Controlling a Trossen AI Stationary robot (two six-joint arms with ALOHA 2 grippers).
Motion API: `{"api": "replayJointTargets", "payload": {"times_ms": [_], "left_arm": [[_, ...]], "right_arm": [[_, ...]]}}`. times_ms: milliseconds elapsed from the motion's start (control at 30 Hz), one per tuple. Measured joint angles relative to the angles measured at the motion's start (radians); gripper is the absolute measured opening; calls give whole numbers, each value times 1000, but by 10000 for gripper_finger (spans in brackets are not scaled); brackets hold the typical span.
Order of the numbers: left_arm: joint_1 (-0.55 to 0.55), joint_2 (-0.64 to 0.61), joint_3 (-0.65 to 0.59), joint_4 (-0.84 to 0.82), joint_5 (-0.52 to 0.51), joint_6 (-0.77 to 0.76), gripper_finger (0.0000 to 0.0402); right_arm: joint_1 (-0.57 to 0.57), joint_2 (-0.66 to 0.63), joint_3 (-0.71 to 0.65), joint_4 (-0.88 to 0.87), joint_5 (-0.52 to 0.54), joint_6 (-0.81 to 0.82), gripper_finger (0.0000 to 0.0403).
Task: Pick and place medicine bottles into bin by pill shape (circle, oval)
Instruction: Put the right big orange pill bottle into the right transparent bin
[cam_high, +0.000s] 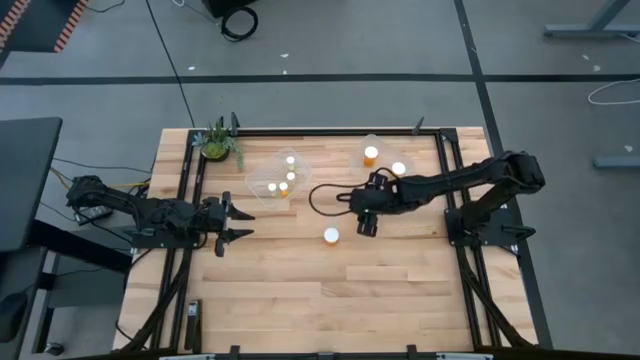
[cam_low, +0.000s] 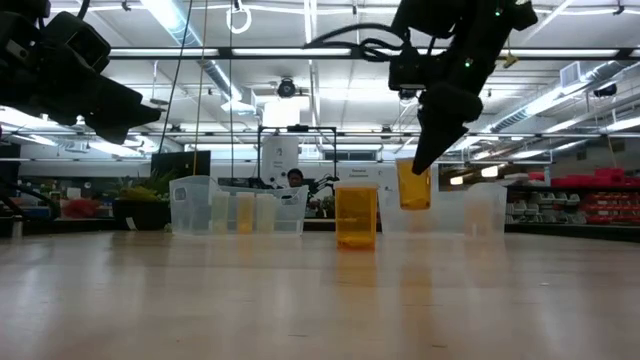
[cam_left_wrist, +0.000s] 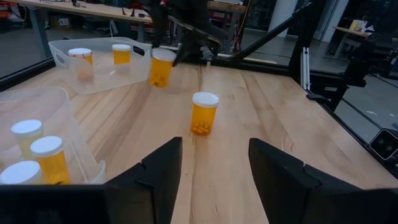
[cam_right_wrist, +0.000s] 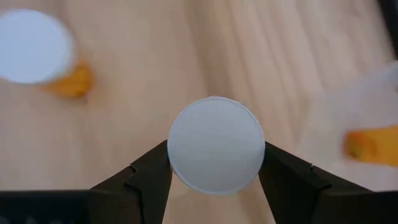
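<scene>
The right gripper (cam_right_wrist: 216, 163) pinches a white-capped orange bottle (cam_low: 413, 186) at centre frame, lifted off the table (cam_high: 400, 290). Keep it upright toward the upper-right bin (cam_high: 425, 160), clearing its wall. The left gripper (cam_high: 238, 224) waits left, fingers apart, empty.

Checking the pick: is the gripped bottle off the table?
Yes. The right gripper holds the bottle above the table.

Lone bottle (cam_high: 331, 236) (mid-table) amid bare wood
</scene>
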Motion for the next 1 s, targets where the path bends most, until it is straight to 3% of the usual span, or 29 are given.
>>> {"api": "replayJointTargets", "payload": {"times_ms": [500, 767, 1000], "left_arm": [[0, 0, 0, 0, 0, 0, 190], [0, 0, 0, -1, 0, 0, 197], [0, 0, 0, -1, 0, 0, 190]], "right_arm": [[-114, 0, 75, -120, 184, 17, 225], [-163, 0, 114, -253, 350, 110, 225], [-269, 0, 86, -278, 337, 124, 225]]}}
